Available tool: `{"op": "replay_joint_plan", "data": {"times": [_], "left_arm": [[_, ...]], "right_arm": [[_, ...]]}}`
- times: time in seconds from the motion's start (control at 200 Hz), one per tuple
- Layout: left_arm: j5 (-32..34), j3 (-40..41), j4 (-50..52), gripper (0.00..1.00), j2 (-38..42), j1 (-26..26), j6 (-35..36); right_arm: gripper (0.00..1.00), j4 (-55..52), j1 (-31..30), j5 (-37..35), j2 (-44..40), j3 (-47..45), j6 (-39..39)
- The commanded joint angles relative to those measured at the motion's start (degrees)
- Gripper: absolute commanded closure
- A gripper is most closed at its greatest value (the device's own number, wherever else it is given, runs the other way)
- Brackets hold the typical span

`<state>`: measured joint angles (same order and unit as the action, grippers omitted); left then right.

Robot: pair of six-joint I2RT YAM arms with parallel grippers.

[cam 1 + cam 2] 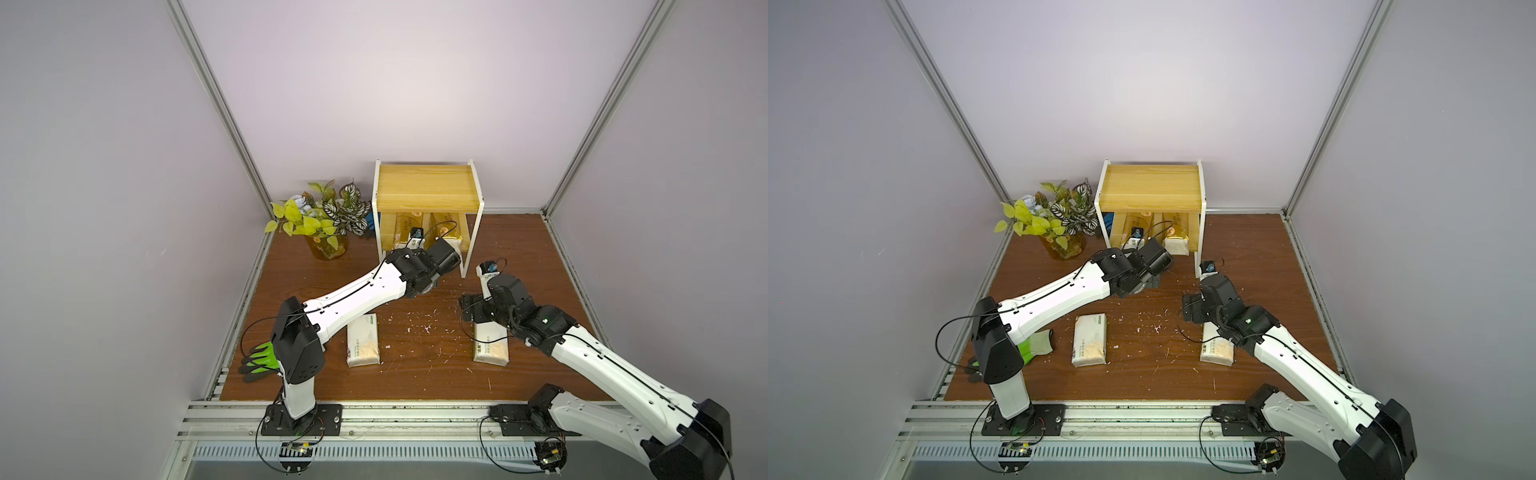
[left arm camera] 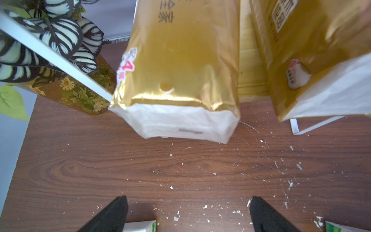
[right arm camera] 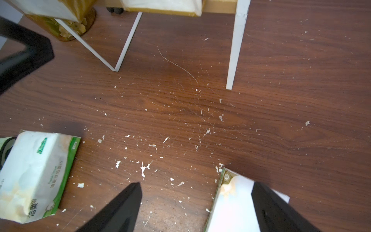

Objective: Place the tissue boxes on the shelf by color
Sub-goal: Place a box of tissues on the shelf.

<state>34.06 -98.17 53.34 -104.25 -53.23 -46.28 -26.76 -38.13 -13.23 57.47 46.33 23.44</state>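
Shelf (image 1: 428, 187) far centre, 2 gold packs (image 2: 180, 60) (image 2: 313, 50) side by side on its lower tier. Potted plant (image 1: 324, 212) just left of it. Left gripper (image 2: 187, 215) in front of the tier, jaws spread, holding nothing. 2 white packs (image 1: 363, 347) (image 1: 491, 345) lie near on the table (image 1: 415, 374). Right gripper (image 3: 196, 206) is over the right one, jaws spread. 1 glove (image 1: 259, 359) near-left. White flecks (image 3: 143, 167) between the packs.

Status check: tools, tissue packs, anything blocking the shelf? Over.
Left tool open, empty, facing shelf. Right tool open over white pack. Gold packs both on lower tier; other white pack on table. Left arm fronts shelf.
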Motion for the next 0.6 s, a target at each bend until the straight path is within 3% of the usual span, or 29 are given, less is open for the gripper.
{"op": "replay_joint_plan", "data": {"times": [0.0, 0.12, 0.15, 0.596], "left_arm": [[-0.36, 0.74, 1.06, 0.21, 1.59, -0.32, -1.18], [-0.21, 0.27, 0.91, 0.87, 0.78, -0.29, -1.13], [0.02, -0.12, 0.90, 0.98, 0.41, -0.29, -0.95], [2.81, -5.20, 0.86, 0.99, -3.85, 1.53, 0.20]], "right_arm": [[0.07, 0.88, 0.25, -0.40, -0.61, -0.27, 0.82], [0.07, 1.26, 0.20, -0.41, -0.89, -0.88, 1.25], [0.07, 1.36, 0.20, -0.24, -0.94, -1.04, 1.34], [0.08, 2.27, 0.25, 1.02, 0.97, -0.51, 0.22]]}}
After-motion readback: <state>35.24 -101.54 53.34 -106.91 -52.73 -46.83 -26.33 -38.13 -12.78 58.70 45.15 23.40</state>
